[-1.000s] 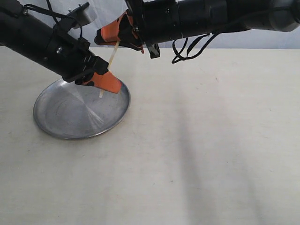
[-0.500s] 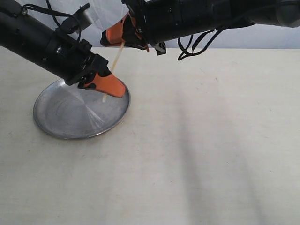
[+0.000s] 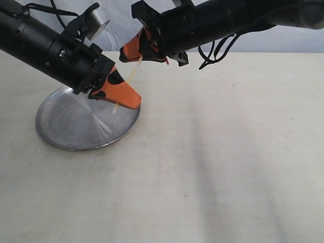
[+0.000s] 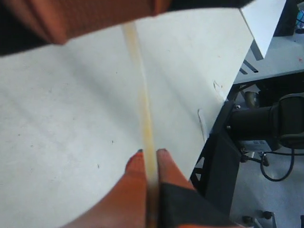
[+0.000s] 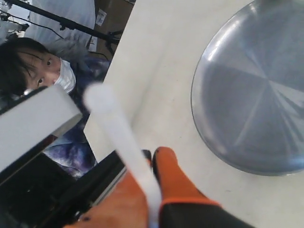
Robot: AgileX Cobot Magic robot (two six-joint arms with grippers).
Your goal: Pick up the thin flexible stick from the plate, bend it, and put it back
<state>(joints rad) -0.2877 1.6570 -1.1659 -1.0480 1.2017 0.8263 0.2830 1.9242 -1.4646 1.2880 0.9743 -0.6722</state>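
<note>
While left gripper (image 3: 124, 95) and right gripper (image 3: 135, 50) each clamp the thin flexible stick (image 3: 133, 73) over the plate (image 3: 61, 136), you look mid-bend. Next: bring its ends closer, gently.

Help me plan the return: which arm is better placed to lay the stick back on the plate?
Left, probably: the left gripper pinches the stick low over the plate rim, while the right gripper holds its upper end higher.

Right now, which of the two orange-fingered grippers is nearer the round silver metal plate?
The left gripper, low over the plate; the right gripper holds the thin pale stick higher up.
</note>
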